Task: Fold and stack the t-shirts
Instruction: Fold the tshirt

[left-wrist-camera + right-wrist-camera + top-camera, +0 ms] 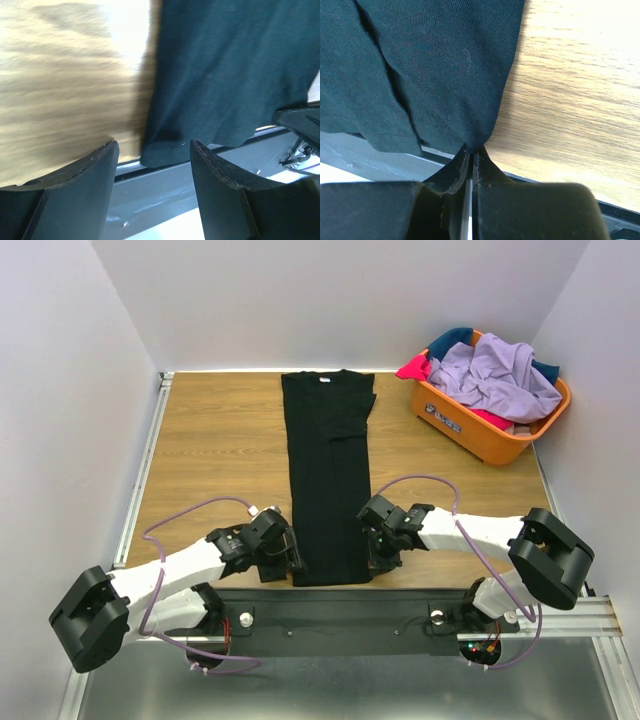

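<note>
Wrist cams: left pincer (154,146) gapes empty before black shirt (225,75) hem; right pincer (472,149) pinches its corner. Overhead hides both fingertips.

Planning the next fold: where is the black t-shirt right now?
Top view: the black t-shirt lies folded lengthwise down the table's middle, near hem between the left fingers and right fingers.

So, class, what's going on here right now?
Two robot arms are folding a black t-shirt, which lies on the table folded into a long strip. The right gripper is shut on its near right corner; the left gripper stands open at the near left corner. More shirts wait in the orange basket.
</note>
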